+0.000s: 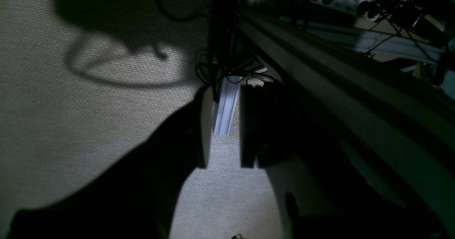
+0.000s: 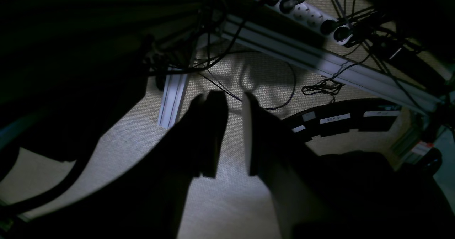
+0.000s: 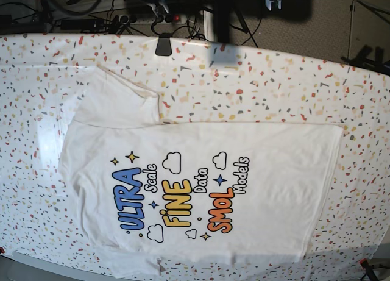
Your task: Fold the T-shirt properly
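white T-shirt [image 3: 256, 171], blue-yellow-orange print

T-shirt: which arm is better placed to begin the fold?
Probably the right: the T-shirt has its spread sleeve on that side of the table. Left end effector and right end effector: both open, empty, over floor.

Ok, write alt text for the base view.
A white T-shirt lies flat, print side up, on a speckled table cover, its colourful "ULTRA FINE SMOL" lettering running sideways. One sleeve spreads toward the far left; cables clutter the floor beyond the table.
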You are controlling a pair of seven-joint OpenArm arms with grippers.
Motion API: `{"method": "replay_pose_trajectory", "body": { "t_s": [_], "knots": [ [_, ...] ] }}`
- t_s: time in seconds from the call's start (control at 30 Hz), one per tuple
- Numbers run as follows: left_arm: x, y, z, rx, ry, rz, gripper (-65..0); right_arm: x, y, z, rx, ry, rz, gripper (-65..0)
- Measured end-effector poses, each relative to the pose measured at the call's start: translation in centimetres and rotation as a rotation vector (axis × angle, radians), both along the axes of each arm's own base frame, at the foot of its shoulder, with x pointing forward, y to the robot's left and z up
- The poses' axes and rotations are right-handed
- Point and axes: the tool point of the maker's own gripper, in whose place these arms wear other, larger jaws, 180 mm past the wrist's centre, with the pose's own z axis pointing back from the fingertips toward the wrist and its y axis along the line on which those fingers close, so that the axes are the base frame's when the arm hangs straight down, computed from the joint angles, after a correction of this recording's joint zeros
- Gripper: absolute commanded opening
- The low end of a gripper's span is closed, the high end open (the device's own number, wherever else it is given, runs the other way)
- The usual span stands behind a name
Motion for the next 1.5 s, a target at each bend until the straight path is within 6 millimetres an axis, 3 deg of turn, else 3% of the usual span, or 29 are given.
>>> {"method": "replay_pose_trajectory", "body": {
  "t_s": [1.37,1.5],
  "knots": [
    [-0.4,0.06,0.04,0.003,-0.006,0.004,-51.3,-0.03,0.0,0.0,0.003,0.004,-0.021,-52.4],
    [-0.5,0.52,0.24,0.017,-0.035,0.009,-51.3,-0.79,-0.18,0.03,-0.002,0.01,-0.021,-52.4]
  ]
}}
